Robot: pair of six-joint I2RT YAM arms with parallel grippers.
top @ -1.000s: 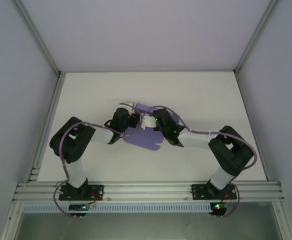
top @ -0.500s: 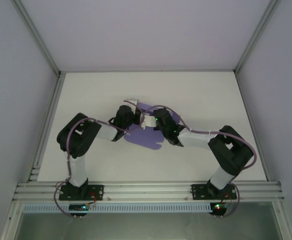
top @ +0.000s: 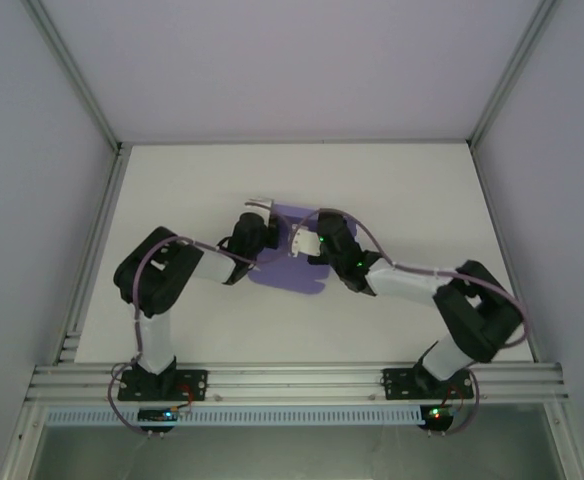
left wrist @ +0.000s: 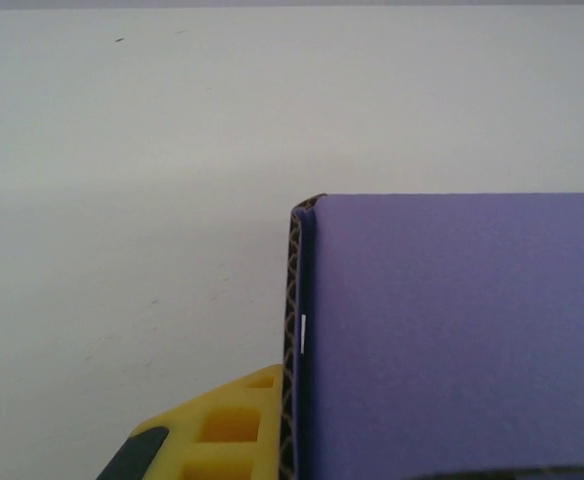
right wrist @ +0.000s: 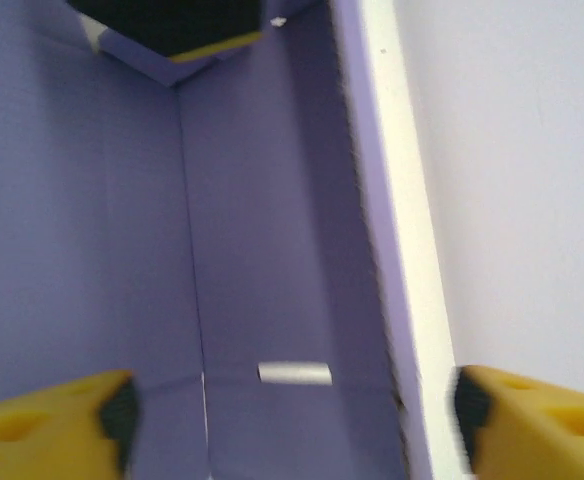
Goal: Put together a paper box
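I have the left gripper [top: 259, 220] clenched on a raised wall of the paper box [left wrist: 452, 330] to brace it; right gripper [right wrist: 292, 415] spread open, astride a neighbouring wall.

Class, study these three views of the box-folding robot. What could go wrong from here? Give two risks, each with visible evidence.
1. The right gripper stands open astride the paper box, so the folded panel seems to depend on the left gripper alone; it may flop back.
2. That pinch sits at the panel's very edge, so the card could slip out or crease.
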